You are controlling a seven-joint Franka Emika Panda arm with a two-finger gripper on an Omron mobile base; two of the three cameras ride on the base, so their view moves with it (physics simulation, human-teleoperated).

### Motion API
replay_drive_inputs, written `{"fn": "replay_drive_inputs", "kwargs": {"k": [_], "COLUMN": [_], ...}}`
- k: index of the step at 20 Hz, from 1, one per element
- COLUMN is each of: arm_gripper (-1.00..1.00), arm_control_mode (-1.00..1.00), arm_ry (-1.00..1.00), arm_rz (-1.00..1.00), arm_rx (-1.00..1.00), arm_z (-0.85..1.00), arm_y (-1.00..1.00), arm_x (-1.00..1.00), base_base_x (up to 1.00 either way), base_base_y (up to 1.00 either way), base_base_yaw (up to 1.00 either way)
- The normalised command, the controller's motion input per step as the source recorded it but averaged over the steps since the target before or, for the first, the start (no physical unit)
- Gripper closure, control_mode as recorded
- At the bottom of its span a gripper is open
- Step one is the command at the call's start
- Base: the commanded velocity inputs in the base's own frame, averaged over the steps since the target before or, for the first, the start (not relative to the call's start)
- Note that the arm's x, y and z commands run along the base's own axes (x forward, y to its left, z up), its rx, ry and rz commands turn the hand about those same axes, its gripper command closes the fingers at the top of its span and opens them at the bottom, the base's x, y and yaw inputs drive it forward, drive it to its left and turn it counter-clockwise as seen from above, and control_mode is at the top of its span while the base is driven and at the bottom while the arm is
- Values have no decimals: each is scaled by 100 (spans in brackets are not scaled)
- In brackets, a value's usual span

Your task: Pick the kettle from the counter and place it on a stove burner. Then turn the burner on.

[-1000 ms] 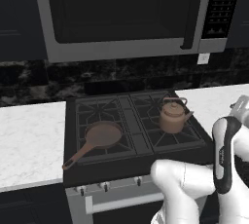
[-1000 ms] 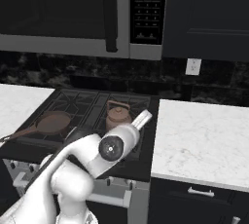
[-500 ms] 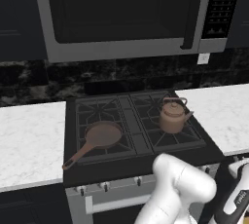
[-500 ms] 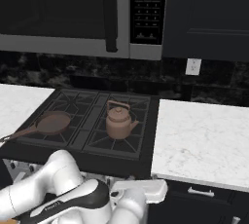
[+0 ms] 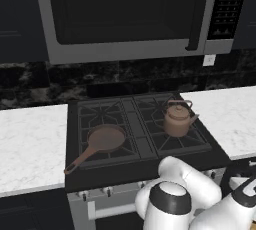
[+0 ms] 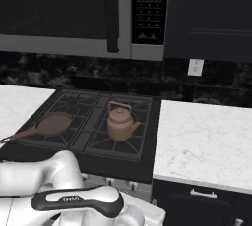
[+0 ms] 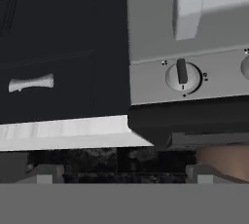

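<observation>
The kettle (image 5: 177,119) already sits on the right front stove burner (image 5: 172,131), so the released, wide-open tool should square onto the knob (image 7: 182,76) before clenching to turn it.

Black stove top (image 5: 145,144), set between two white marble stretches of counter (image 5: 30,146). Copper-brown kettle (image 5: 177,119): upright on the front right stove burner (image 5: 172,136), spout to the right. Brown frying pan (image 5: 100,141): on the left front grate, handle toward the front left edge. Microwave (image 5: 125,14) mounted above. White robot arm (image 5: 185,194) low at the lower right.
</observation>
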Motion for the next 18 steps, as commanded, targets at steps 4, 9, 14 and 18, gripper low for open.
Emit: {"fn": "replay_drive_inputs", "kwargs": {"k": [4,9,14,18], "arm_gripper": [-100,-100,-100,-100], "arm_control_mode": [-100,-100,-100,-100], "arm_ry": [-21,-35,-13,-11], "arm_rz": [24,26,7,5], "arm_rx": [0,2,4,0], "arm_z": [-54,-52,-22,-31], "arm_y": [18,0,0,0], "arm_x": [4,0,0,0], "base_base_x": [0,0,0,0], "base_base_y": [0,0,0,0], "base_base_yaw": [0,0,0,0]}}
